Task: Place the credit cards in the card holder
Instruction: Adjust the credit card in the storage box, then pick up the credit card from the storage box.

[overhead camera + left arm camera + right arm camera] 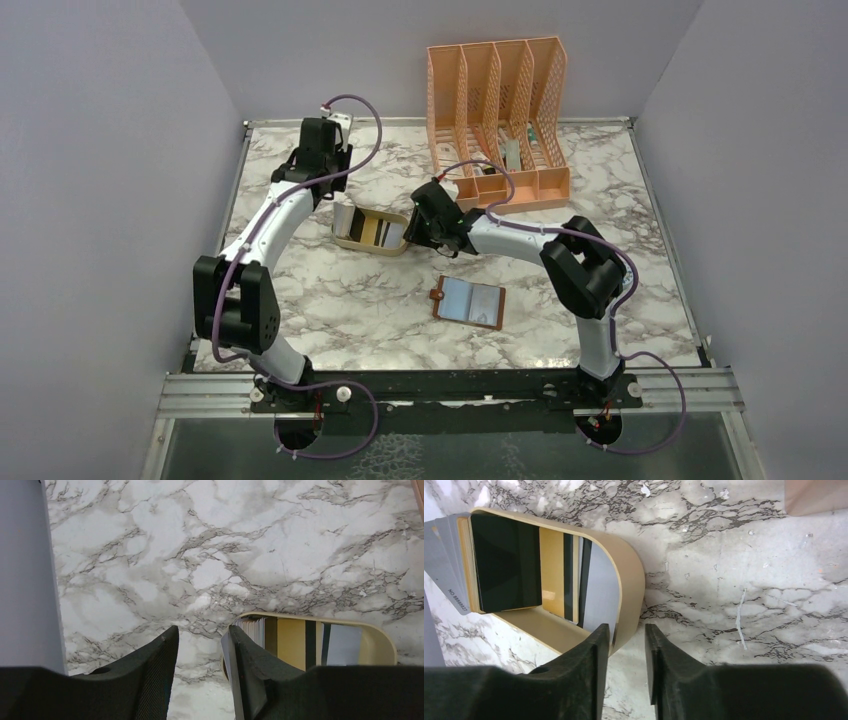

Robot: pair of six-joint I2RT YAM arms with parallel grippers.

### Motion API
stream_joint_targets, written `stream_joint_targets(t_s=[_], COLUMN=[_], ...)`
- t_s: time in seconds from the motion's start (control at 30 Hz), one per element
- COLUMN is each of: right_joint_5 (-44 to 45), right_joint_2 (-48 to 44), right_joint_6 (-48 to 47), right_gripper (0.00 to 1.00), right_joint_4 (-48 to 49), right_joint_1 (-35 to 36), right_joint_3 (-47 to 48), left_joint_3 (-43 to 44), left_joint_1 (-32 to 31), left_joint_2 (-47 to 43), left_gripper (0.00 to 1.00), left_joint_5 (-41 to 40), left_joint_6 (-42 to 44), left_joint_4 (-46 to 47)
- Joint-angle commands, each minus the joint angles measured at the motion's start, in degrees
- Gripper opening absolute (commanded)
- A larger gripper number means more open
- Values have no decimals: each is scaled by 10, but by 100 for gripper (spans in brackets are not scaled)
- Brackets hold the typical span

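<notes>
Fishing credit cards [506,562] from beige tray [631,580], middle of desk [330,300]; card holder [470,301] lies open nearer front edge. Jaws: right gripper [626,630] slightly parted at tray rim, left gripper [202,632] open, empty. Tip: pinch one card edge, steady tray.

The tabletop [380,320] has a white marble pattern with grey veins and is smooth, with a faint sheen. The tray [630,575] looks like beige plastic, smooth and matt. Among the cards [506,562], one is glossy black plastic, one is gold-toned with a dark stripe, and the pale grey ones are duller. The card holder [470,302] has a brown leather-like edge and shiny bluish pockets. The organiser [497,100] is peach mesh; whether plastic or metal is unclear. The fingers [152,680] are black and matt, with a fine grid texture.
</notes>
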Motion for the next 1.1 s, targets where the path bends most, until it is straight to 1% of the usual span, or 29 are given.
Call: stream_joint_targets(t_s=[0.0,0.2,0.33,0.63,0.9,1.07], right_joint_5=[-8,-48,-47,-41,-29,-30], right_joint_2=[-10,-21,-31,-72,-87,-92], right_joint_6=[-9,-15,-22,-37,-41,-42], right_gripper=[36,47,50,50,49,49], right_joint_4=[-13,0,-11,-9,-15,-15], right_joint_1=[-2,-2,-2,-3,-2,-2], right_joint_3=[7,17,21,-7,-8,-8], left_joint_3=[-28,-62,-74,-82,-81,-77], left_joint_1=[6,23,41,61,65,66], left_joint_2=[-36,-59,-51,-25,-7,13], left_gripper=[43,41,33,26,28,28], left_joint_5=[4,60,82,136,165,161], left_joint_6=[-43,-76,-78,-53,-52,-46], left_joint_4=[-36,-40,-39,3,21,21])
